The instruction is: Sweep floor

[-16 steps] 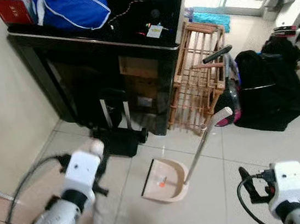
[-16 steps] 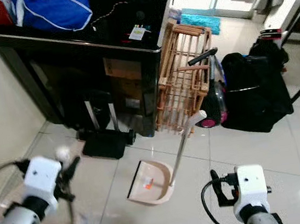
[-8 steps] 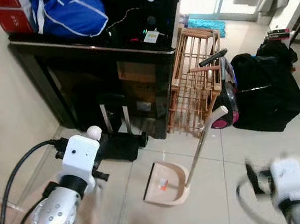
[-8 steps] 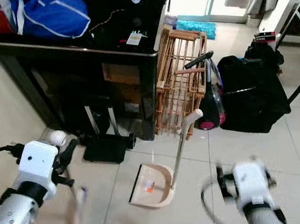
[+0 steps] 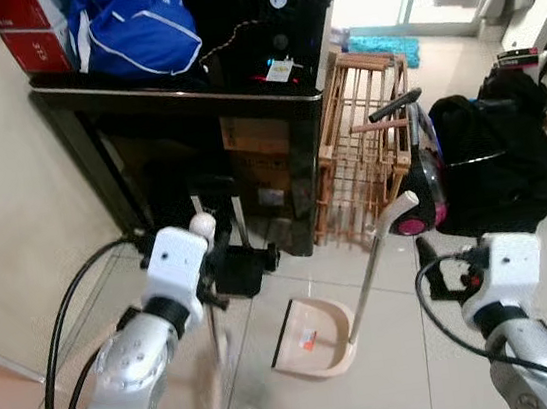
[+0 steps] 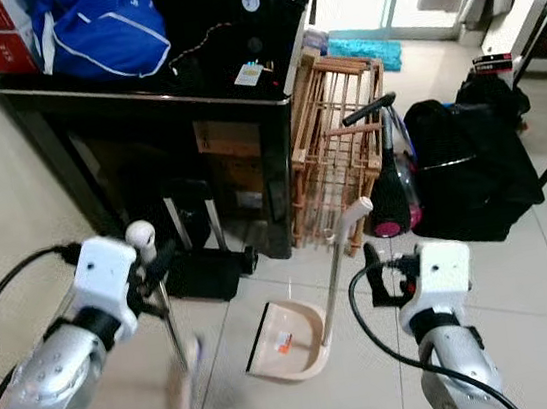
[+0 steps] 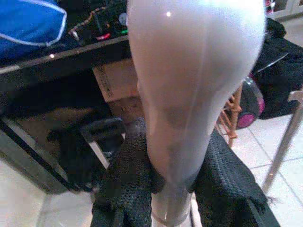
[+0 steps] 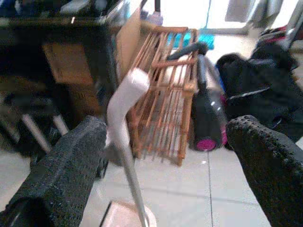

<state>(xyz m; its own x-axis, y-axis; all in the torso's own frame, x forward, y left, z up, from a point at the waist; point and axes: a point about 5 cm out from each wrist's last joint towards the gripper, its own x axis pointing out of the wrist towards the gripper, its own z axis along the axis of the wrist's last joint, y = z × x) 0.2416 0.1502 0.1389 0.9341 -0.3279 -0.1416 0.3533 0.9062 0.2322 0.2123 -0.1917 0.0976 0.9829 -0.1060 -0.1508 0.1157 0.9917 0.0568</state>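
Observation:
A beige dustpan (image 5: 311,339) stands on the tiled floor, its long pale handle (image 5: 376,256) leaning up to the right. My left gripper (image 5: 205,276) is shut on a broom handle just under its white knob (image 5: 201,224). The shaft runs down, blurred, to the floor left of the dustpan. In the left wrist view the black fingers (image 7: 128,175) clamp the white handle (image 7: 189,85). My right gripper (image 5: 433,266) is open, raised just right of the dustpan handle. In the right wrist view that handle (image 8: 124,106) stands ahead between the wide-apart fingers (image 8: 71,161), apart from them.
A black cabinet (image 5: 190,105) with a blue bag (image 5: 134,26) on top stands behind. A wooden crate (image 5: 361,142), a vacuum cleaner (image 5: 422,185) and a black bag (image 5: 500,164) line its right side. A black folded trolley (image 5: 239,267) lies at the cabinet's foot. A wall runs along the left.
The camera has shifted. My left arm has carried the broom rightward, closer to the dustpan. My right arm has risen and come in toward the dustpan handle.

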